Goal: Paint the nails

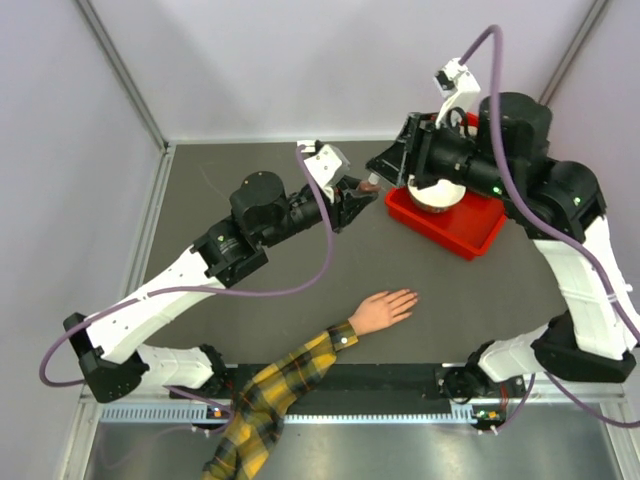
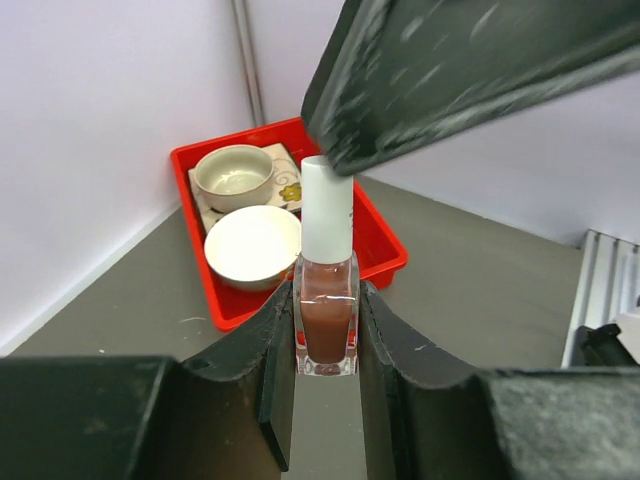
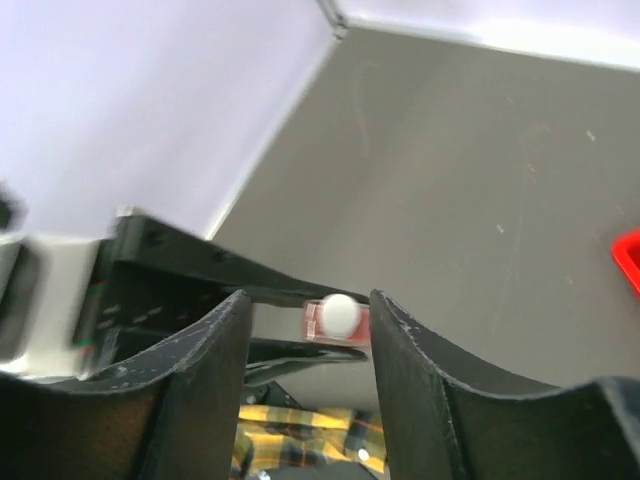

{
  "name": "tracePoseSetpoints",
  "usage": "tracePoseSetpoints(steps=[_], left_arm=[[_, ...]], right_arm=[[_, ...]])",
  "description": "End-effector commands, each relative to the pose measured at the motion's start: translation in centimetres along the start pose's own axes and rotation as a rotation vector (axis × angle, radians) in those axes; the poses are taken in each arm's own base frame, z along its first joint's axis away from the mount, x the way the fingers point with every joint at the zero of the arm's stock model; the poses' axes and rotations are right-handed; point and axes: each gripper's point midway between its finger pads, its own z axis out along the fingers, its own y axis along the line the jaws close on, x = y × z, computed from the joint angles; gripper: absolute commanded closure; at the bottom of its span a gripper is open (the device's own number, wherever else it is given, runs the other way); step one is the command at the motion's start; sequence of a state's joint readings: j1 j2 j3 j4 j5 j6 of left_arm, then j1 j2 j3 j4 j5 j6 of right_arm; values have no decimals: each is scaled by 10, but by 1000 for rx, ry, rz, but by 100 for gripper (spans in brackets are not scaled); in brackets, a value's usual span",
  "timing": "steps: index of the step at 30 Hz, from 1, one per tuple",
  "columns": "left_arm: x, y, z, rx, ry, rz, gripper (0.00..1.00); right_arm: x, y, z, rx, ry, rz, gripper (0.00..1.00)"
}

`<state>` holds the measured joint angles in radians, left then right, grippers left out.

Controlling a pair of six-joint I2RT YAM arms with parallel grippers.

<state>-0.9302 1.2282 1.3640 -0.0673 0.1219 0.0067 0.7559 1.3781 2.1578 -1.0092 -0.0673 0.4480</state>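
The mannequin hand [image 1: 383, 311] lies on the table [image 1: 480, 300] near the front edge, long axis running from the plaid sleeve [image 1: 280, 385] rightward and slightly away, so its nails [image 1: 411, 296] point that way, well apart from both arms. Our left gripper [image 1: 362, 190] clamps the polish bottle [image 2: 326, 320]; our right gripper [image 3: 310, 300] stands spread either side of its white cap [image 2: 327, 205]. We judge we are opening the bottle: next, close on the cap and twist.

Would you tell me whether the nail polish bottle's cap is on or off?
On. The white cap sits on the nail polish bottle, clamped in the left gripper; the right gripper is open around it.
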Motion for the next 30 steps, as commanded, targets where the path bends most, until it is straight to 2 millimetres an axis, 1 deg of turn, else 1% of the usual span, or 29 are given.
tracePoseSetpoints(steps=[1, 4, 7, 9, 11, 13, 14, 15, 16, 17, 18, 19, 20, 21, 22, 23, 24, 25, 26, 27, 28, 29, 30], left_arm=[[-52, 8, -10, -48, -137, 54, 100], [-47, 10, -12, -60, -129, 47, 100], [-43, 9, -12, -53, -122, 43, 100], [-40, 8, -11, -50, -116, 40, 100], [-40, 8, -11, -49, -116, 32, 100], [-42, 6, -11, -44, -119, 13, 100], [-43, 1, -13, -14, -118, 10, 100], [-45, -1, -15, -4, -119, 11, 100], [-46, -7, -19, 16, -122, -39, 100], [-44, -17, -22, 71, -123, -51, 100], [-54, -24, -33, 106, -154, -56, 100], [-55, -31, -38, 150, -154, -82, 100], [-64, -39, -45, 195, -190, -88, 100], [-72, -56, -58, 290, -210, -91, 100], [-76, -66, -65, 344, -214, -137, 100], [-82, -75, -72, 396, -221, -158, 100], [-85, -93, -81, 502, -215, -169, 100], [-87, -102, -87, 554, -194, -229, 100], [-91, -111, -93, 611, -183, -247, 100], [-88, -122, -98, 688, -137, -291, 100], [-87, -126, -102, 720, -119, -303, 100], [-87, -129, -103, 735, -107, -311, 100], [-82, -129, -104, 734, -88, -312, 100]], right_arm=[[2, -17, -2, 133, -7, 46, 51], [7, -16, 1, 118, 0, 50, 52], [12, -8, 11, 76, 20, 68, 60], [14, -4, 14, 55, 27, 80, 69], [14, 5, 16, 3, 28, 82, 78], [15, 16, 12, -62, 33, 80, 82], [17, 18, 16, -90, 35, 54, 91], [21, 25, 13, -139, 46, 30, 96], [21, 24, 10, -158, 38, -27, 100], [27, 22, 4, -178, 38, -60, 100], [26, 35, -6, -280, 23, -105, 100], [26, 37, -11, -330, 4, -161, 100], [31, 30, -21, -360, -6, -179, 100], [32, 55, -39, -560, -22, -240, 100], [37, 61, -48, -649, -29, -295, 100], [49, 63, -60, -716, -28, -334, 100], [60, 75, -74, -843, -11, -383, 100], [64, 79, -77, -893, -26, -426, 100], [67, 84, -87, -953, -16, -445, 100], [69, 85, -87, -972, -1, -448, 100], [69, 87, -92, -983, 10, -460, 100], [70, 87, -93, -990, 24, -463, 100], [70, 85, -87, -979, 38, -461, 100]])
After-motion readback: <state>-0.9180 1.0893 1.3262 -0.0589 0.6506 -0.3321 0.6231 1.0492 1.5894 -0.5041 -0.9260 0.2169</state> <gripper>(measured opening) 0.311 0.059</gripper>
